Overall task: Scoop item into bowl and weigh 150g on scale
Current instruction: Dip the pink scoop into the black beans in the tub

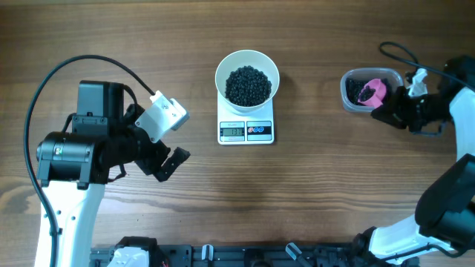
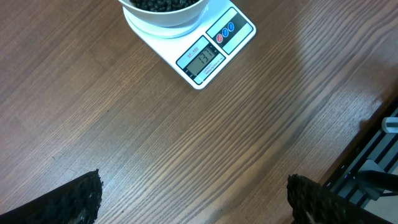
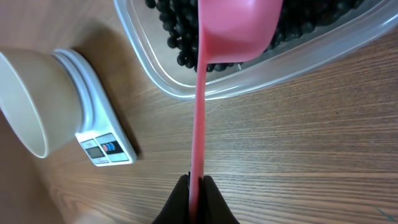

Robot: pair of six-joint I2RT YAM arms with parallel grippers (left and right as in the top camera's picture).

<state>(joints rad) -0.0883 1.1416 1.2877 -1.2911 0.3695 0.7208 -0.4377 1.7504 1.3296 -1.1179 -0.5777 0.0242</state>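
The white bowl stands on the scale and holds a dark heap of black beans. In the left wrist view the scale has its display lit, below the bowl. My right gripper is shut on the handle of a pink scoop. The scoop's cup lies in a clear tub, over more beans. From overhead the scoop is at the far right. My left gripper hangs open and empty over bare wood, near and left of the scale.
The clear plastic tub sits at the right of the table, well apart from the scale. A black cable runs behind it. The table's near edge has a black rail.
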